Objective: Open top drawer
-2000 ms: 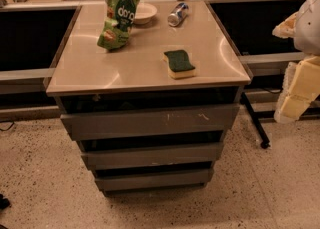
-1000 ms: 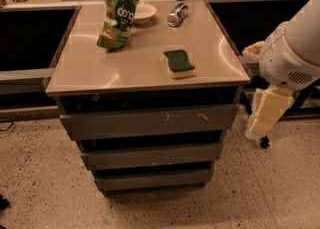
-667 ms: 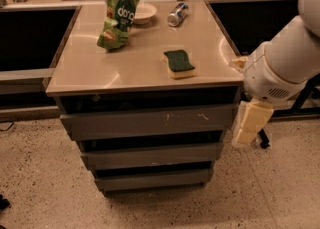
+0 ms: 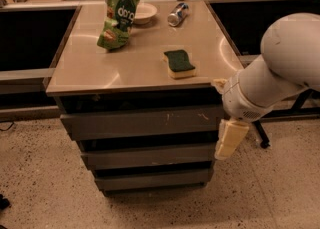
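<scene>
The top drawer (image 4: 145,121) is the widest grey front under the counter, with whitish scratches right of its middle. It sits flush and closed above two slimmer grey fronts (image 4: 147,155). My gripper (image 4: 228,140) hangs pointing down from the white arm (image 4: 277,73), just in front of the cabinet's right edge, level with the lower edge of the top drawer and the second front. It touches nothing that I can see.
On the counter (image 4: 90,65) lie a green-topped sponge (image 4: 179,63), a green chip bag (image 4: 118,15), a white bowl (image 4: 144,12) and a tipped can (image 4: 177,14). Speckled floor (image 4: 40,173) lies in front. Dark shelves flank the cabinet on both sides.
The arm has swung in from the right edge of view toward the cabinet's right front corner, and the gripper has come lower and further left.
</scene>
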`<state>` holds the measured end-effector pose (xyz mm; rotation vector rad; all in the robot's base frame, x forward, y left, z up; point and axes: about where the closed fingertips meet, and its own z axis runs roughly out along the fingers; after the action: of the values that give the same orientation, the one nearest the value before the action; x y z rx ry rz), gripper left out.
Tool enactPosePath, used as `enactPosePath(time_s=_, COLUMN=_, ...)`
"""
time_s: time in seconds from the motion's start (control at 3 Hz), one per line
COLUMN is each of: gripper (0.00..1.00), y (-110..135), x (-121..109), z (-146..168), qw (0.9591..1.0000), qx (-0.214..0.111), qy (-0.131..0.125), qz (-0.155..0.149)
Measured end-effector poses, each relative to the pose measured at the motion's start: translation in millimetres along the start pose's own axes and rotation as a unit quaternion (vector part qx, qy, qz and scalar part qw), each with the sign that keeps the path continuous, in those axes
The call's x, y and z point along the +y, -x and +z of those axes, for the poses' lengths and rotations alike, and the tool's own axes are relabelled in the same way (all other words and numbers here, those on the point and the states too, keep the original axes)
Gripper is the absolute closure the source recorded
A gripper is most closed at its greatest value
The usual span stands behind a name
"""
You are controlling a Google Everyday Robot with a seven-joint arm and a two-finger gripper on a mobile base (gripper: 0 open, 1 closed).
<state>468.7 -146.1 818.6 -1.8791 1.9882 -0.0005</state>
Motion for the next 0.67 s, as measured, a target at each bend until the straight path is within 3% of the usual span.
enactPosePath(time_s=0.33, gripper=0.00, y=6.3, x=-10.5, z=79.3, qw=0.9997, qx=-0.020, qy=0.012, qz=-0.007)
enactPosePath(time_s=0.67, gripper=0.00, y=3.4, x=-11.0, z=89.3, qw=0.9996, qx=-0.020, qy=0.016, qz=-0.007)
